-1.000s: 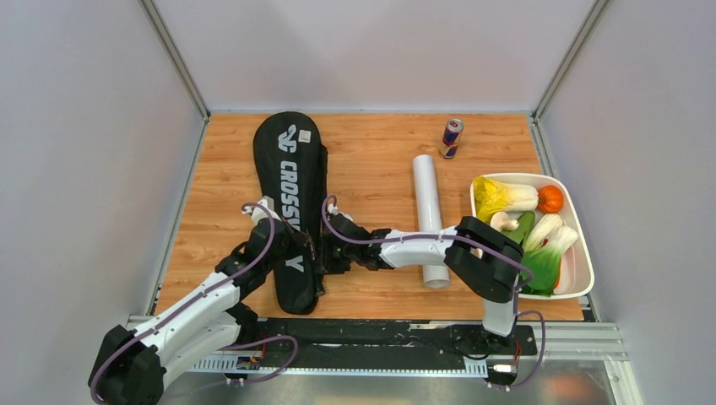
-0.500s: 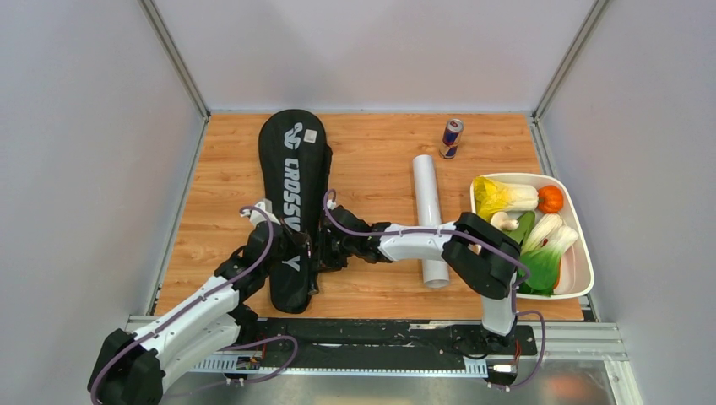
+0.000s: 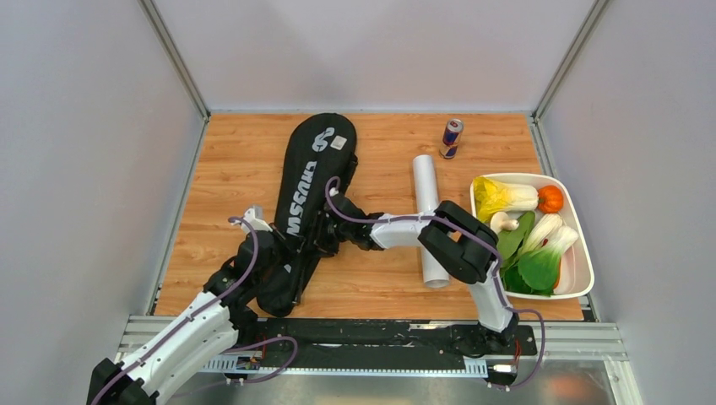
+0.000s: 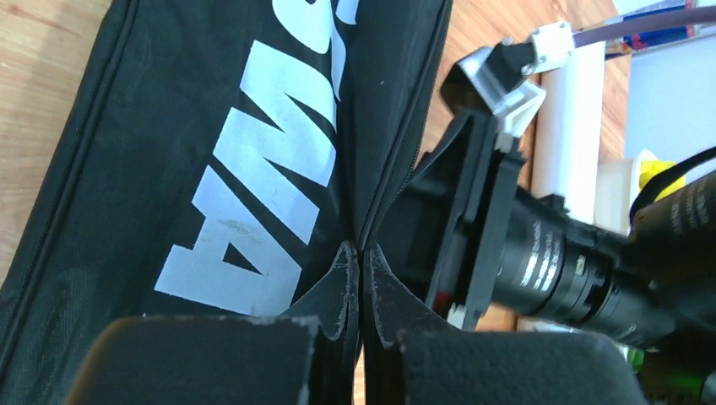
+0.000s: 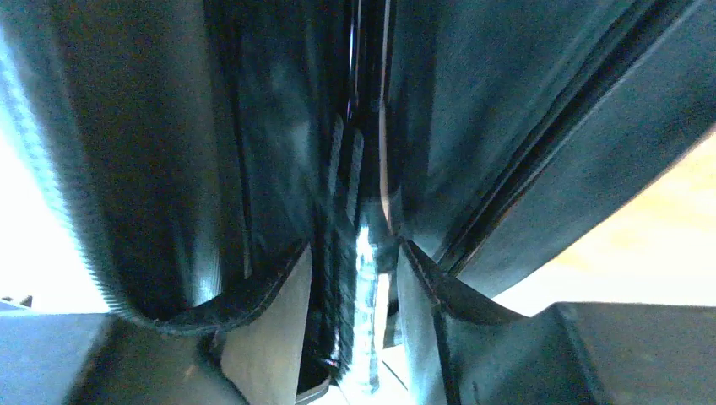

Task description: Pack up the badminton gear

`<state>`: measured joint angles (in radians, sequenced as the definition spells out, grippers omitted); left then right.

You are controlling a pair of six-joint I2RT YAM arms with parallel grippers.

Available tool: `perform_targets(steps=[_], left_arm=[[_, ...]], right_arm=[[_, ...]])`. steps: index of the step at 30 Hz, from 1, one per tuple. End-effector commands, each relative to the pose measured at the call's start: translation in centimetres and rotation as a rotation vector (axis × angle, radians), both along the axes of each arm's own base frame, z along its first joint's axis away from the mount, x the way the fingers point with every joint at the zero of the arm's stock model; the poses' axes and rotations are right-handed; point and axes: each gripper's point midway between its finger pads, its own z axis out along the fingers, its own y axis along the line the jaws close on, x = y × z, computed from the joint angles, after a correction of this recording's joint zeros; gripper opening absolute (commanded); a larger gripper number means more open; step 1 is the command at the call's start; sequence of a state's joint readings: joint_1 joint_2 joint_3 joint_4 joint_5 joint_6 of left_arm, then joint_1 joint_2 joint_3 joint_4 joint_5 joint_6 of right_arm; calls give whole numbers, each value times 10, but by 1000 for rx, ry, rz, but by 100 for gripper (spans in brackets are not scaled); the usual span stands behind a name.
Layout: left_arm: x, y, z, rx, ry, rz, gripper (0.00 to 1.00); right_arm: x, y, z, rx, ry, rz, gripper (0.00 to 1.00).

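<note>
1. The wooden table (image 3: 228, 169) is filling the middle of the top view, just as it was a second ago.
2. The racket bag (image 3: 308, 194) is lying left of centre. It is now slanting, with its wide end swung toward the upper right, whereas a second ago it was lying nearly straight up the frame. Both arms are covering its narrow lower end, and its white lettering is showing only in part.
3. The tray (image 3: 583, 253) of vegetables is sitting at the right edge, unmoved. The right arm's elbow is now hiding its lower left corner.
4. The white tube (image 3: 429, 202) is lying right of centre where it was, well apart from the bag. The right forearm is crossing over its middle.
5. The left gripper (image 4: 358, 257) is pinching shut on the bag's seam. Only the left wrist view is showing this, because the top view is burying it under the wrist, which has drawn back toward the lower left.
6. The right gripper (image 5: 350, 253) is standing partly apart with the bag's zip edge running between its fingers (image 5: 270, 329). The right wrist view is blurring, so I cannot tell whether they are pressing on it.
7. The can (image 3: 452, 137) is standing upright at the upper right, unchanged.
</note>
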<state>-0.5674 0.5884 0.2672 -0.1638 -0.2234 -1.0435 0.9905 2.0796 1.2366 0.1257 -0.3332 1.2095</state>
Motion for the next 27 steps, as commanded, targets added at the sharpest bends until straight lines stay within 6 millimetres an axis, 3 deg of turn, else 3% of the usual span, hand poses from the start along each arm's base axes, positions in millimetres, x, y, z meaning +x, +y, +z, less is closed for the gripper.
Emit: perform_targets(steps=[1,7,14,20,25,27], left_arm=[[-18,-8,-20,5,97,-65,0],[-16,-6,-27,54,133,-61,0],[-13,-12,-29,47,149,-76,0],[-12,-19,-32,23,157,-96,0],[-14,-25,-33,-1,159,-120,1],[-14,-26,-34,3,160,-125,8]], right_arm=[[62,14,66,196,-167,-153,45],[48,-13,75,153,-287,-103,41],[37,-54,68,9,-399,-66,50],[65,-74,53,-137,-441,-185,59],[82,-71,37,-161,-417,-207,66],[89,-70,34,-170,-423,-218,70]])
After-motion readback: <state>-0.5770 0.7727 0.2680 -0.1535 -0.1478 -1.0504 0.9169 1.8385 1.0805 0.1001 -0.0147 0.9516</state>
